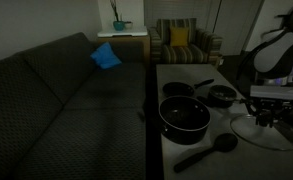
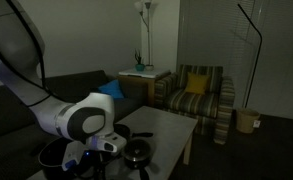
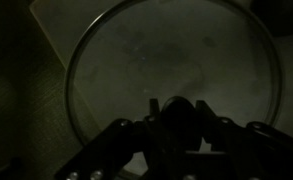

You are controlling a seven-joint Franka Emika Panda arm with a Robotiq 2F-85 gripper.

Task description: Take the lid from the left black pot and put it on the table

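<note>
The large glass lid point(image 1: 270, 132) with its metal rim sits low over the right side of the light table point(image 1: 241, 165), clear of the pots. In the wrist view the lid point(image 3: 136, 60) fills the frame. My gripper point(image 3: 176, 112) has its fingers closed around the centre knob. In an exterior view my gripper point(image 1: 269, 112) stands straight above the lid. The big deep black pot point(image 1: 184, 118) stands uncovered in the middle of the table, left of the lid. The scene is dark, so I cannot tell whether the lid touches the table.
A long-handled black pan point(image 1: 181, 90) and a small lidded saucepan point(image 1: 222, 96) stand behind the big pot. A black ladle point(image 1: 201, 152) lies near the front edge. A dark sofa point(image 1: 56, 100) runs along the table. My arm point(image 2: 71, 120) partly hides the big pot in one exterior view.
</note>
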